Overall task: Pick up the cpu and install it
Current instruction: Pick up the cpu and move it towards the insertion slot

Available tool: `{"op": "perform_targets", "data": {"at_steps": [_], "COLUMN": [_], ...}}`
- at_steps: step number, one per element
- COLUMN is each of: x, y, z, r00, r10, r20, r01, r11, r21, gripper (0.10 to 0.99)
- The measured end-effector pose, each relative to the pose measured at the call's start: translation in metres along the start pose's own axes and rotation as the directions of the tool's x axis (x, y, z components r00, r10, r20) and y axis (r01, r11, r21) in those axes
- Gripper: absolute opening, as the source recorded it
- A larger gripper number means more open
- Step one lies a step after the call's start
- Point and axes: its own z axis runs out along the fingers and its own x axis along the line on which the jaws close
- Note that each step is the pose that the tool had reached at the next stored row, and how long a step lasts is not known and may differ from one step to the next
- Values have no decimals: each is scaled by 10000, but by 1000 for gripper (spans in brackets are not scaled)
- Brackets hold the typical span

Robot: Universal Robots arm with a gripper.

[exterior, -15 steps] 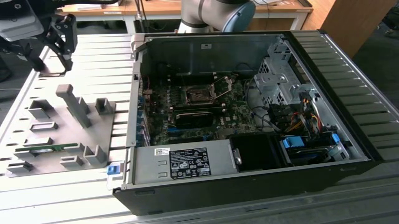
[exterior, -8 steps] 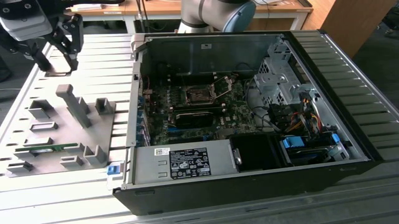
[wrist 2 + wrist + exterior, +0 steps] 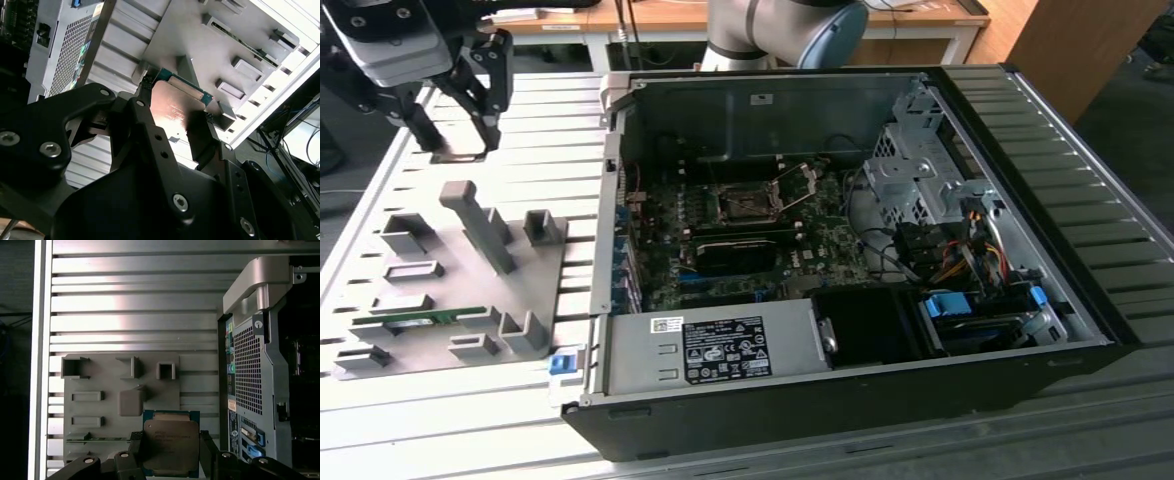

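The cpu (image 3: pixel 170 440), a flat square chip with a silver top and a green rim, is held by its two edges between the black fingers of my gripper (image 3: pixel 170 460). In the second wrist view the cpu (image 3: pixel 175 112) sits the same way in the gripper (image 3: pixel 176 107). In the exterior view the gripper (image 3: pixel 454 135) hangs above the far end of the slatted table, on the exterior view's left and outside the open computer case (image 3: pixel 1067 250). The bare socket (image 3: pixel 747 205) lies on the motherboard inside the case, with its metal latch frame (image 3: pixel 797 178) lifted.
Below the gripper lies a grey fixture plate (image 3: pixel 447 345) with upright blocks and a green memory stick (image 3: pixel 420 318). In the case, a power supply (image 3: pixel 707 350) fills the near side, with a drive cage (image 3: pixel 914 170) and cables (image 3: pixel 961 250) on the exterior view's right.
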Motion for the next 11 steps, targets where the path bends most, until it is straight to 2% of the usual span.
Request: {"op": "perform_targets", "data": {"at_steps": [11], "x": [-147], "y": [10], "z": [1], "r00": [10000], "r10": [0], "r20": [0], "r01": [0], "r11": [10000], "r21": [-1], "gripper": [537]}}
